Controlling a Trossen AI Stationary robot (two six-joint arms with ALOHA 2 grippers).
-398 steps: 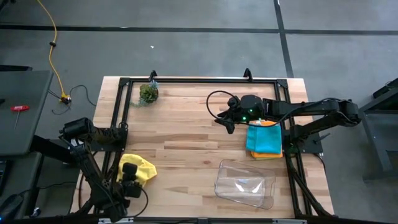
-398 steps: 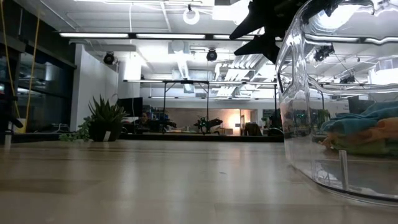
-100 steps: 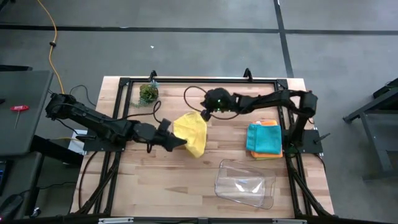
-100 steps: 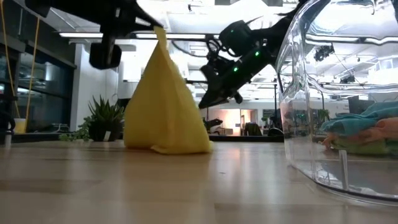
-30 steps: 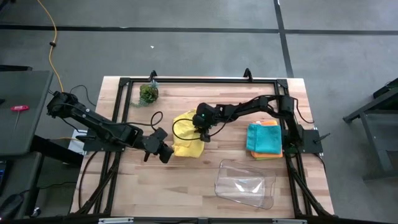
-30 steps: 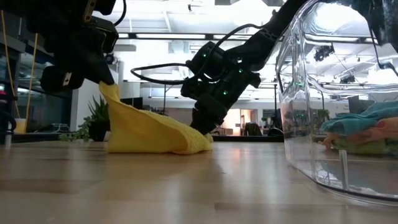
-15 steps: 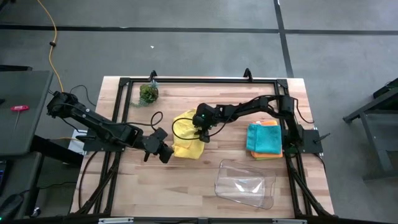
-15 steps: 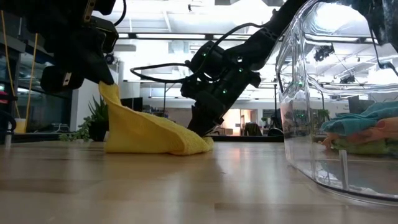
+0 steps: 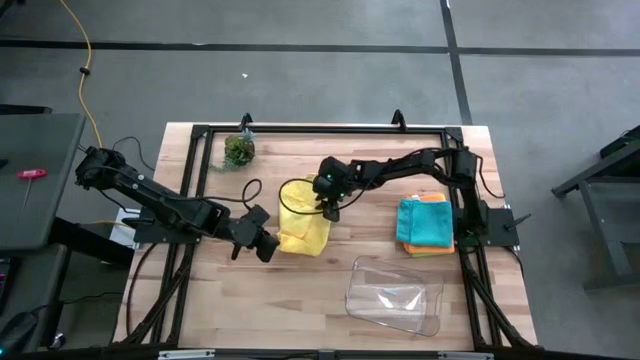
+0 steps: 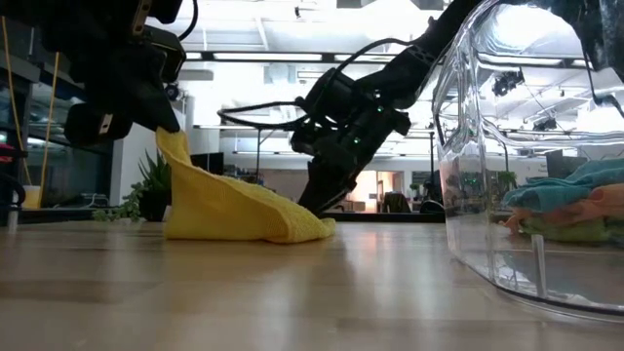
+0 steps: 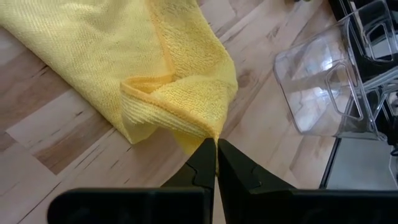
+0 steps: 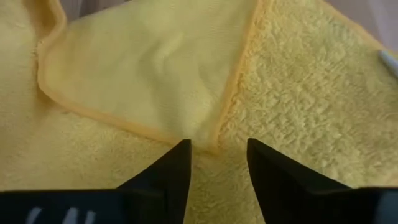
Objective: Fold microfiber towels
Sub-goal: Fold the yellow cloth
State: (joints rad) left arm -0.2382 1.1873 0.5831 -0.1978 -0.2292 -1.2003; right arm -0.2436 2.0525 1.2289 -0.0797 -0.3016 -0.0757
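A yellow towel (image 9: 303, 228) lies folded on the wooden table, its near-left corner raised. My left gripper (image 9: 268, 246) is shut on that corner. My right gripper (image 12: 217, 163) stands open over the towel's far right part. Its fingers point slanting down on either side of a turned-over corner (image 12: 186, 134). I cannot tell whether the fingertips touch the cloth. A teal towel on an orange one (image 9: 425, 225) lies stacked at the right. My left gripper pinches the yellow towel's near-left corner (image 11: 208, 132) between its two fingers, where the cloth is bunched in more than one layer. The fingers slant down from the table's left. The corner is held above the table and the rest (image 10: 244, 214) slopes down onto the wood.
A clear plastic tray (image 9: 393, 295) stands at the near right, close in front of the low camera (image 10: 507, 146). A small green leafy clump (image 9: 238, 150) sits at the far left. A black frame (image 9: 320, 128) borders the table.
My right gripper has moved left toward the table's middle and come down over the towel. My left gripper and the raised corner have moved across the table and up.
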